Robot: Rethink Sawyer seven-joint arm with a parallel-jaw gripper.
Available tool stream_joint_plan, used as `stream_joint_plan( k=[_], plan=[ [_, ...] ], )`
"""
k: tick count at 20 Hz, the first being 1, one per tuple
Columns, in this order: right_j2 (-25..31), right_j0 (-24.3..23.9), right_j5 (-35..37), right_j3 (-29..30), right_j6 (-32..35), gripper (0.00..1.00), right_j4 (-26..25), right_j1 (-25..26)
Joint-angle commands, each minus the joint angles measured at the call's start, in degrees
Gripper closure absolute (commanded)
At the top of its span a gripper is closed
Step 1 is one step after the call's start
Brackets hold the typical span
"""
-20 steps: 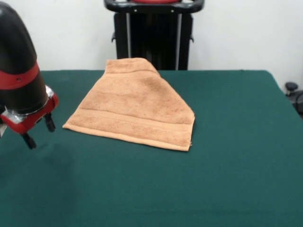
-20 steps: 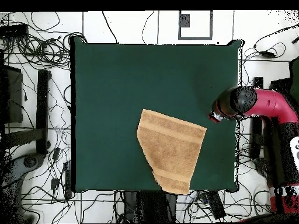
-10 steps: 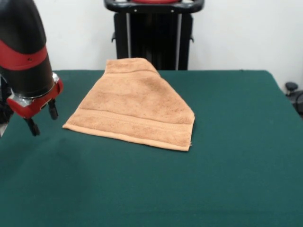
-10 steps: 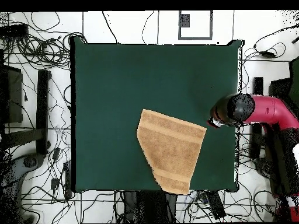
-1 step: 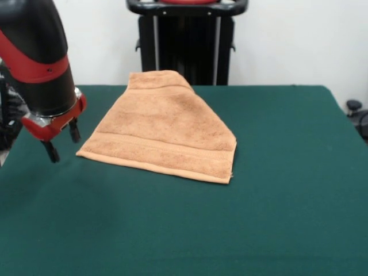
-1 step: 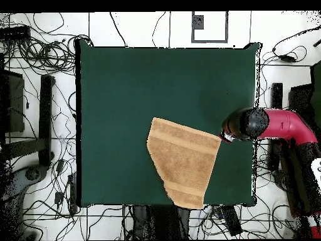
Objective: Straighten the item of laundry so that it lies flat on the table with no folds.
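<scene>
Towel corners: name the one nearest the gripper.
The towel's front-left corner in the front view, beside the open gripper. The front-right corner and the far narrow end lie well away.

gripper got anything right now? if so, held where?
Nothing held. The gripper is open and empty, beside the towel, near its corner, not touching it.

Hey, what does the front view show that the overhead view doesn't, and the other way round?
Only the front view shows the pincer from the side, its two dark fingers apart and empty, just off the towel's corner, and the black stand behind. Only the overhead view shows the cables on the floor. Both show the towel, the green table and the red and black arm beside the towel.
</scene>
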Motion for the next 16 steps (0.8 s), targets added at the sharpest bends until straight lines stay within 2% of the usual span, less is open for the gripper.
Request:
stream_joint_plan(
  k=[1,16],
  plan=[
    [-3.1,2.9,-6.4,6.5,9.8,0.00,1.1,2.0],
    [-5.8,4.4,-8.4,7.2,10.2,0.00,3.5,1.9]
  ],
)
